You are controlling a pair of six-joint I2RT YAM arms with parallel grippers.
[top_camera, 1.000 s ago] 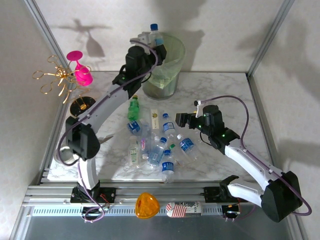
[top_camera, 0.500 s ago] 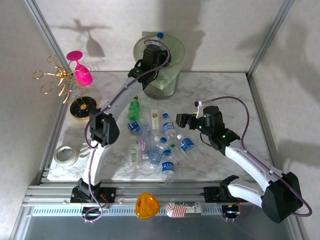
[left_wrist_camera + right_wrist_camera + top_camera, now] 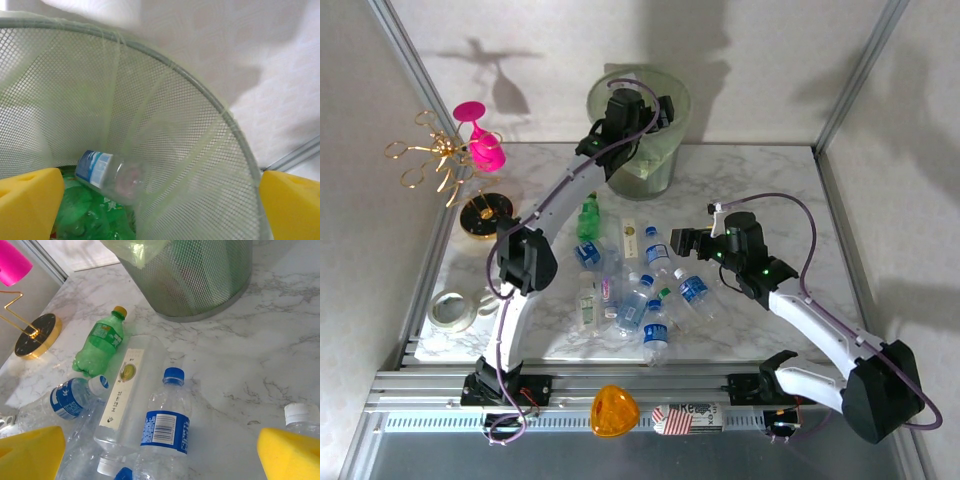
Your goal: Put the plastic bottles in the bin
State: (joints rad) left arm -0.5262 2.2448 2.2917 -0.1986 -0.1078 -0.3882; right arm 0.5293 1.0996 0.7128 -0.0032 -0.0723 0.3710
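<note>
My left gripper [image 3: 638,106] hangs open over the mouth of the bin [image 3: 646,176], a pale-green mesh wastebasket with a liner. In the left wrist view its yellow pads [image 3: 30,202] stand wide apart, and a clear bottle with a blue label [image 3: 107,175] lies loose inside the bin [image 3: 200,150] on green bottles. Several plastic bottles [image 3: 632,290] lie clustered mid-table, with a green one [image 3: 587,218] behind them. My right gripper [image 3: 685,240] hovers open beside the cluster, above a blue-labelled bottle [image 3: 165,427]. A green bottle [image 3: 100,342] and a square clear bottle [image 3: 122,390] lie beyond it.
A pink goblet [image 3: 480,142] and a gold wire stand [image 3: 432,160] with a round gold-rimmed black base [image 3: 485,210] occupy the far left. A round lid [image 3: 450,310] lies at the near left. An orange object [image 3: 615,410] sits on the front rail.
My left gripper carried a blue-capped bottle over the bin's rim, then opened; the bottle now lies inside the bin. The right arm has stayed put.
</note>
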